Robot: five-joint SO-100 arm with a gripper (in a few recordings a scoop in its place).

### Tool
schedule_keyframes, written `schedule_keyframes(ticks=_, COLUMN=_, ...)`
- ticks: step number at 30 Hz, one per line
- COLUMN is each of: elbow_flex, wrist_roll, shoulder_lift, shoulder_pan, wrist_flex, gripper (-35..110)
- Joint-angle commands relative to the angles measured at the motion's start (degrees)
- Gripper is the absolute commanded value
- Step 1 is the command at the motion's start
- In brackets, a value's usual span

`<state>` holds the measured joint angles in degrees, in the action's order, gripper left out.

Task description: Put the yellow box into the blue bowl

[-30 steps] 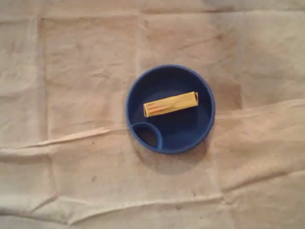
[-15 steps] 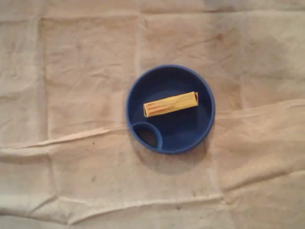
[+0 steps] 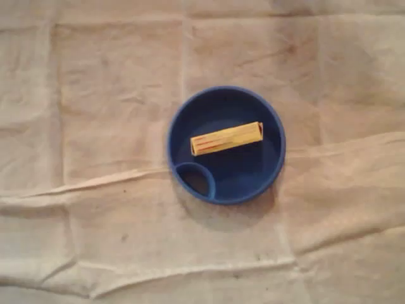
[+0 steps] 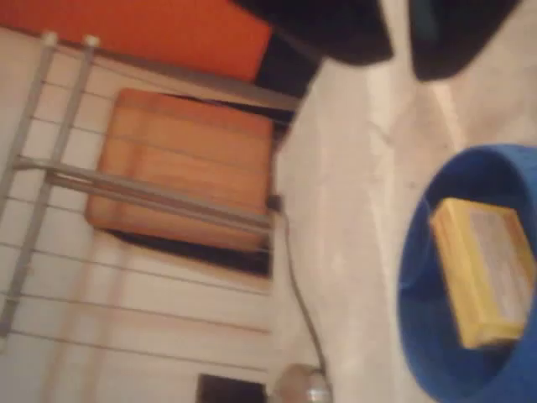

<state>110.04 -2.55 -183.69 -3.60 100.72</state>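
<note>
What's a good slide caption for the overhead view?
Yellow box on edge across the middle of the blue bowl, which sits on a creased beige cloth.

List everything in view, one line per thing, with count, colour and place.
round blue plastic bowl: one, blue, middle of the cloth in the overhead view, with a small rounded pocket at its lower-left rim.
long yellow rectangular box: one, yellow with red marks, standing on its long narrow side inside the bowl's main part.
wrinkled beige cloth: one, beige, covering the table.
orange-brown wooden board: one, orange-brown, beyond the cloth's edge in the wrist view.
grey metal rack bars: several, grey, crossing the board.
thin cable: one, dark, running along the cloth's edge.
hand: probably the two dark blurred shapes at the top edge of the wrist view; too blurred to tell if it is open or shut.
</note>
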Motion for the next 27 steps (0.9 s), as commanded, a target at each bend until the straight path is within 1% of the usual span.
schedule_keyframes(ticks=1, elbow_flex=-0.4, wrist_roll=0.1, shoulder_lift=-0.4, shoulder_pan=0.0, wrist_flex=-0.5, gripper=0)
schedule_keyframes(ticks=10, elbow_flex=-0.5, wrist_roll=0.1, shoulder_lift=-7.2, shoulder_pan=0.0, wrist_flex=-0.5, gripper=0)
schedule_keyframes(ticks=27, elbow_flex=-0.5, wrist_roll=0.1, shoulder_lift=-7.4, shoulder_pan=0.4, wrist_flex=-0.5, gripper=0)
